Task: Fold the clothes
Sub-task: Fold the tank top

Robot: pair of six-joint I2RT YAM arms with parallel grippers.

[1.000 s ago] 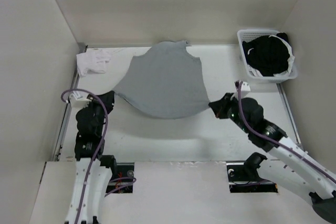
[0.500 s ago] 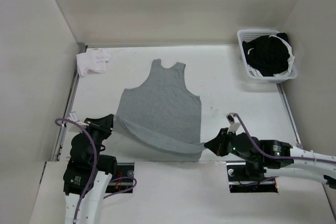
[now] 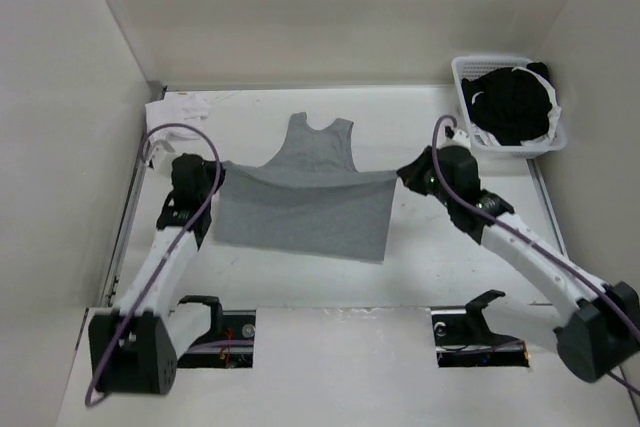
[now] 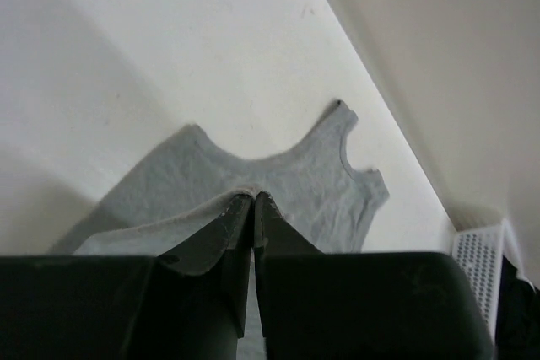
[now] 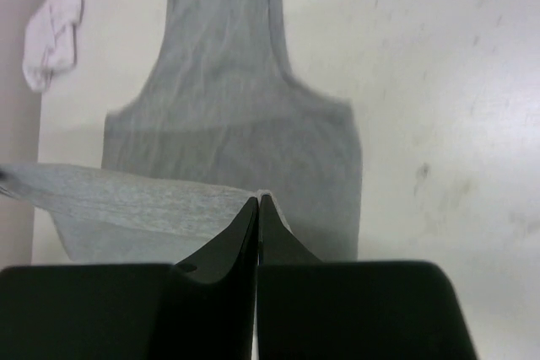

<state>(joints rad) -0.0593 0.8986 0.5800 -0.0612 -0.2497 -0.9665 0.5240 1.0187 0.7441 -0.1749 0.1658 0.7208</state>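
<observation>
The clothes [image 3: 300,222], a light grey sleeveless top, lie on the white table with the straps [image 3: 320,132] pointing to the far wall. Its hem edge is lifted and stretched taut between both grippers, hanging above the middle of the top. My left gripper [image 3: 216,173] is shut on the hem's left corner; in the left wrist view the clothes [image 4: 287,179] bunch at the closed left gripper [image 4: 253,196]. My right gripper [image 3: 400,178] is shut on the right corner; in the right wrist view the right gripper [image 5: 258,201] pinches the fabric above the flat clothes [image 5: 228,99].
A white basket [image 3: 463,97] holding a black garment [image 3: 510,107] stands at the far right. A small white cloth [image 3: 168,107] lies at the far left corner, also in the right wrist view as the white cloth [image 5: 52,35]. Walls enclose the table on three sides.
Both grippers first drew the top toward the near edge, laying it flat. They have since moved away from the near edge, carrying the hem up and over the body toward the straps.
</observation>
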